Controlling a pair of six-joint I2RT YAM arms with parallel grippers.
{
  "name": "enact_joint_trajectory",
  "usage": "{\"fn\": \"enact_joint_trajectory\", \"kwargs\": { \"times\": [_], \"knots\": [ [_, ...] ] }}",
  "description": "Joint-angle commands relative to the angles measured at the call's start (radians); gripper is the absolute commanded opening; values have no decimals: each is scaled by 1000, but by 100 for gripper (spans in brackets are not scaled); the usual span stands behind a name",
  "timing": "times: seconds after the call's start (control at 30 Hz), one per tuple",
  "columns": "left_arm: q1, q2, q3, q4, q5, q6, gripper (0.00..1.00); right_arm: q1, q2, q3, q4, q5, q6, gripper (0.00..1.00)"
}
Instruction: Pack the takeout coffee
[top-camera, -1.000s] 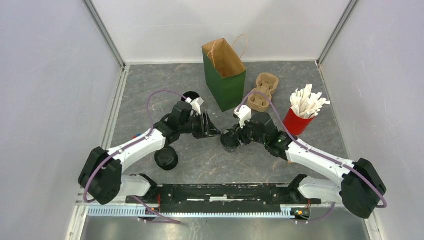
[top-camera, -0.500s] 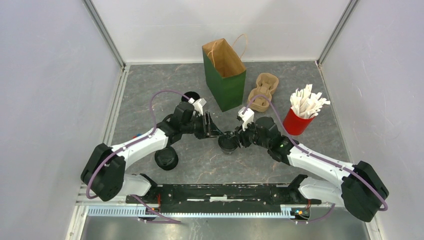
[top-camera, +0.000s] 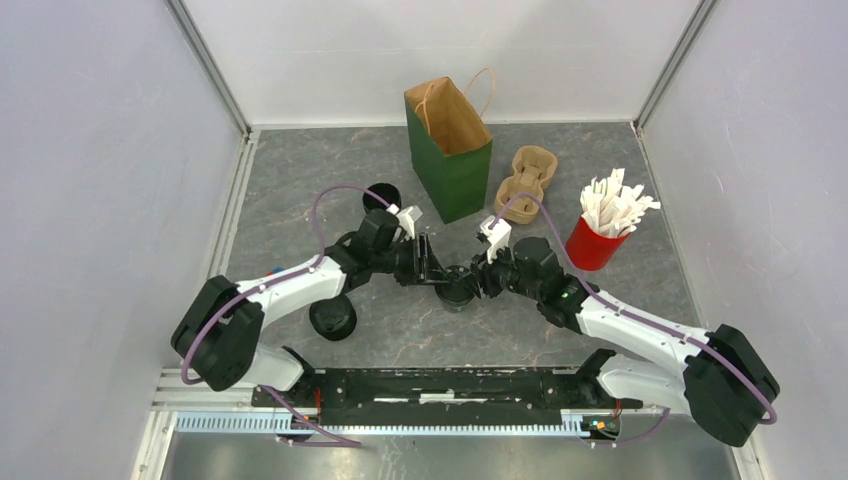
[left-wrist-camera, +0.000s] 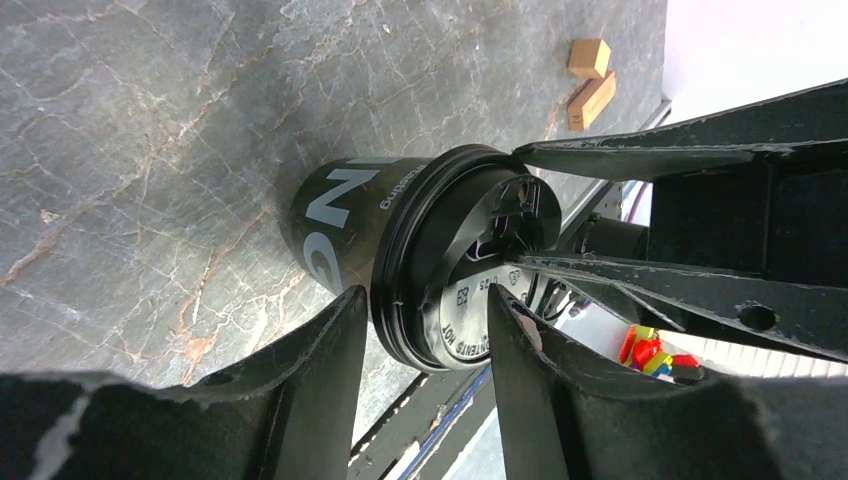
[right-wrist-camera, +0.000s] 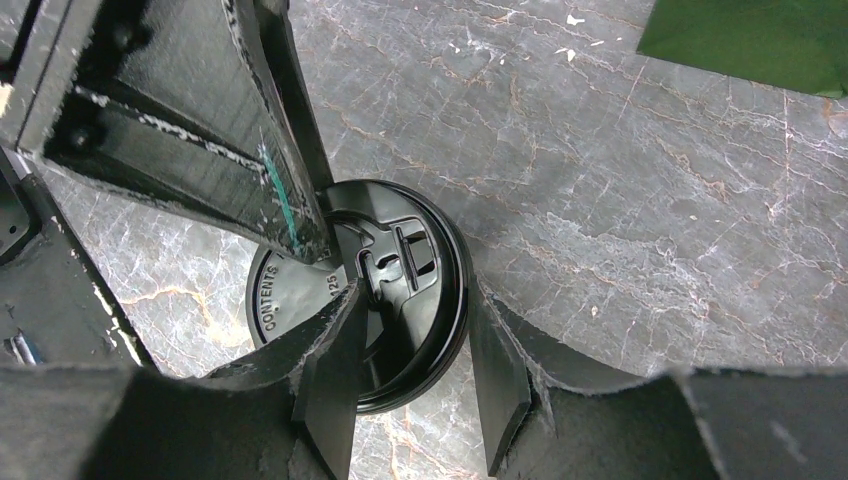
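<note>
Lettering on the black lid (right-wrist-camera: 410, 300) reads "CONTENTS" along its rim at nine o'clock in the right wrist view; the left wrist view adds "HOT". The takeout coffee cup (left-wrist-camera: 330, 225) carries large white letters "NG" on its side; the smaller word beside them is unreadable.

Your cup (left-wrist-camera: 335, 232) is smooth black with white print, and its plastic lid (right-wrist-camera: 400, 290) shines glossy. Your counter (top-camera: 300, 160) reads as matt grey veined stone. Your left pincer (left-wrist-camera: 425, 295) looks scuffed, rough black. The bag (top-camera: 455, 180) is paper.
</note>
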Motion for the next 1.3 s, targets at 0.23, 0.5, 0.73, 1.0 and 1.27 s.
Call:
{"fn": "enact_joint_trajectory", "kwargs": {
  "times": [0.23, 0.5, 0.73, 1.0, 1.27],
  "knots": [
    [-33, 52, 17, -21, -17, 83, 50, 0, -15, 32, -101, 19, 3, 49],
    [-44, 60, 28, -43, -36, 104, 48, 0, -48, 77, -155, 53, 9, 51],
    [-49, 54, 31, -66, -55, 121, 48, -10, -68, 91, -204, 65, -2, 51],
    [-53, 53, 36, -75, -62, 128, 47, -54, -79, 83, -200, 10, -4, 48],
    [-53, 43, 43, -111, -88, 143, 46, -98, -80, 9, -137, -88, 10, 42]
  ]
}}
